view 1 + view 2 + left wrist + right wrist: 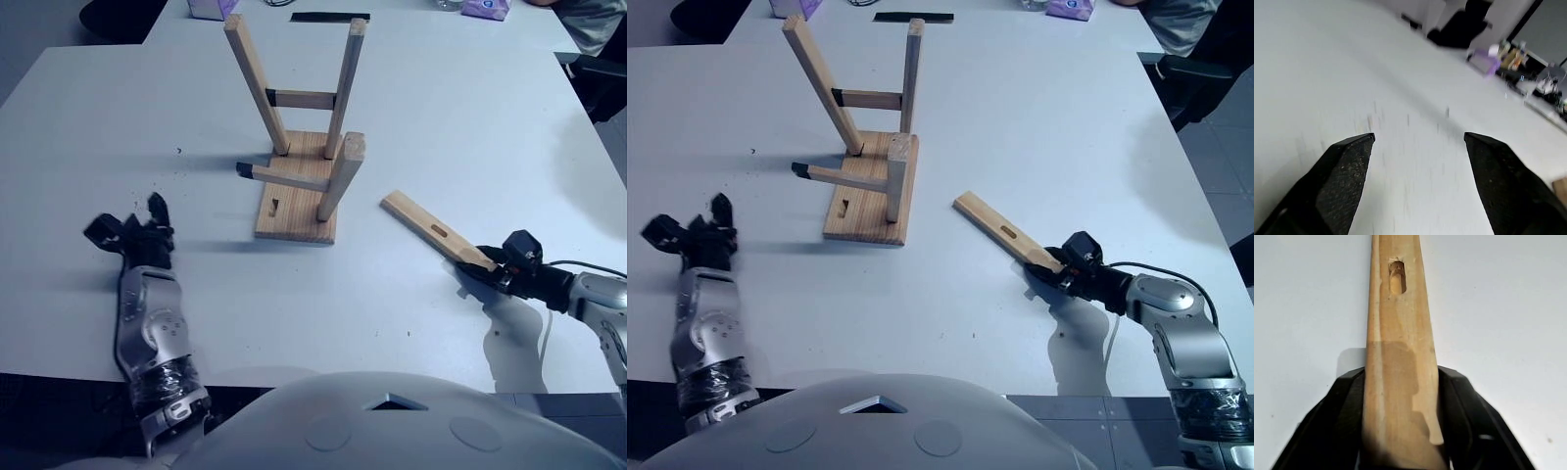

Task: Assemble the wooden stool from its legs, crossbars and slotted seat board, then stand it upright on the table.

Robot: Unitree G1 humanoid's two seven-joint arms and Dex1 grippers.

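The slotted seat board (299, 209) lies flat mid-table with three legs standing up from it. Two far legs (257, 83) are joined by a crossbar (304, 99); a near leg (343, 176) carries a second crossbar (279, 176) ending free. A fourth, loose leg (431, 228) lies on the table to the right, its slot (1397, 277) facing up. My right gripper (487, 264) is shut on that leg's near end. My left gripper (132, 223) is moving open over the bare table at the left, holding nothing.
The white table (460, 127) has free room on all sides of the stool. A black strip (329, 17) and small purple packets (487, 9) lie at the far edge. A cable (588, 265) runs along my right wrist.
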